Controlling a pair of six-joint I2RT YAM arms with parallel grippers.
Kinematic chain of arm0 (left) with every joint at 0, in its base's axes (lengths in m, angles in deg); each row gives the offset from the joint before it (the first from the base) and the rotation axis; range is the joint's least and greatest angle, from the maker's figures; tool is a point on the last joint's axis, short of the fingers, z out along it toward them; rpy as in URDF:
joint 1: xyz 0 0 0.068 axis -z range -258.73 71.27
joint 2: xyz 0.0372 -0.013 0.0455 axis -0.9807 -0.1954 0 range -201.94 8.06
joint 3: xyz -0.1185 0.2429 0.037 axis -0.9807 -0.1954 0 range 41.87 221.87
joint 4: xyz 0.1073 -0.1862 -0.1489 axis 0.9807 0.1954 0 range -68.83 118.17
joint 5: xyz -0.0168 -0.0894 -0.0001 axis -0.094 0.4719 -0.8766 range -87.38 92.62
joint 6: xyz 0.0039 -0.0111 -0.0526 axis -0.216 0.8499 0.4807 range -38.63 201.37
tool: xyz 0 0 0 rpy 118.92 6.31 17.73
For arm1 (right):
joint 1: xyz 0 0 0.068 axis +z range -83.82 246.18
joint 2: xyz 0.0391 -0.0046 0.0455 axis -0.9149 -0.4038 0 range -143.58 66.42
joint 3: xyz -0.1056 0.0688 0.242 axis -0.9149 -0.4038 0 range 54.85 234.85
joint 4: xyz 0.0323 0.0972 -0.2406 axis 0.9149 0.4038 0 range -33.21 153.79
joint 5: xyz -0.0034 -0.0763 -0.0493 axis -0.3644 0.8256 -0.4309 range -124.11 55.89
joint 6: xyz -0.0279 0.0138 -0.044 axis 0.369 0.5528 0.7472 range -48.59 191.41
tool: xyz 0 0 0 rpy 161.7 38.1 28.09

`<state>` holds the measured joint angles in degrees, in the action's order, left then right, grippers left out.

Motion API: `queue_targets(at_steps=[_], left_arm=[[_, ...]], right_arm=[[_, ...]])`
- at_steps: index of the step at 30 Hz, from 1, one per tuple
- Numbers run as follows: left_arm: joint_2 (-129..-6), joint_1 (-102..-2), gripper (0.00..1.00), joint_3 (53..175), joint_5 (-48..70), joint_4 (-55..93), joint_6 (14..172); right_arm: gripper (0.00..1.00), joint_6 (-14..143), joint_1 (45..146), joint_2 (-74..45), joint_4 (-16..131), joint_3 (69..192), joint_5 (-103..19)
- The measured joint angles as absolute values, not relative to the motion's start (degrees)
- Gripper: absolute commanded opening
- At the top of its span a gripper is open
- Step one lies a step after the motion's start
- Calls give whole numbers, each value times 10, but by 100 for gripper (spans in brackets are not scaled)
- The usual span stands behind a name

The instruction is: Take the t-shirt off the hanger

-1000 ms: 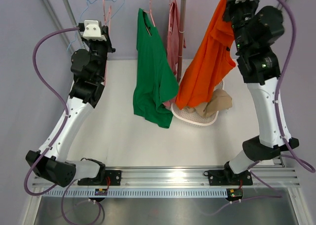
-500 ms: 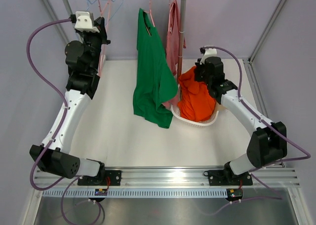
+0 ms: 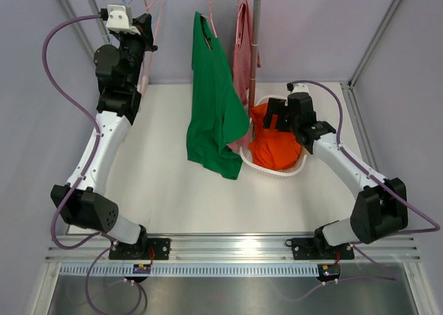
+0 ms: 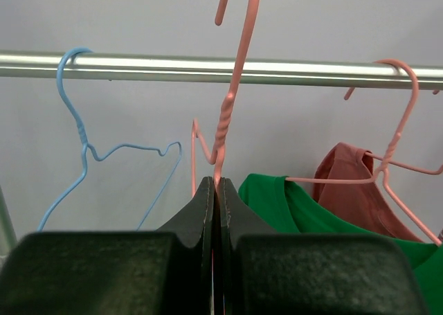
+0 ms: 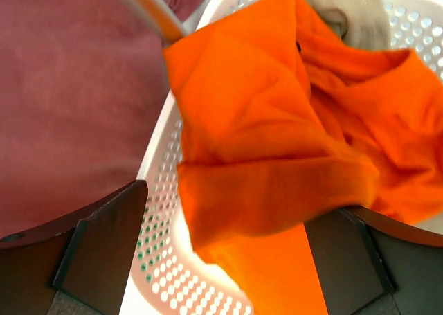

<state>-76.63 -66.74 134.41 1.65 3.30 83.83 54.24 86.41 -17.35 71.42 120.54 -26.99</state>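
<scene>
Top external: right tool (image 3: 275,116) wide over the orange t-shirt (image 3: 277,150) in the basket (image 3: 273,172), left tool (image 4: 215,199) pinching the hanger (image 4: 232,93); I'd rise straight.

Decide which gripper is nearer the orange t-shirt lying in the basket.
Right. The right gripper is open just above the orange t-shirt in the basket; the left gripper is far off at the rail, shut on a pink hanger.
</scene>
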Motion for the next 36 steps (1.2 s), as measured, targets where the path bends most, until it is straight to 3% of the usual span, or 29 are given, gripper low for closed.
queue_targets(at_steps=[11, 16, 24, 25, 26, 29, 36], left_arm=[[-898, -738, 0, 1513, 98, 68, 907], [-945, -758, 0, 1591, 135, 91, 937], [-959, -765, 0, 1594, 166, 102, 967], [-959, -765, 2, 1594, 166, 107, 967], [-959, -765, 14, 1594, 166, 111, 966], [-959, -765, 29, 1590, 166, 112, 964], [-959, -765, 32, 1574, 164, 123, 963]], right_arm=[[99, 552, 864, 26, 717, 1166, -282], [99, 551, 864, 37, 716, 1155, -295], [99, 551, 864, 35, 717, 1150, -312], [100, 551, 864, 36, 717, 1150, -312], [99, 551, 864, 38, 717, 1150, -313], [99, 551, 864, 46, 717, 1149, -313], [100, 551, 864, 54, 717, 1149, -319]])
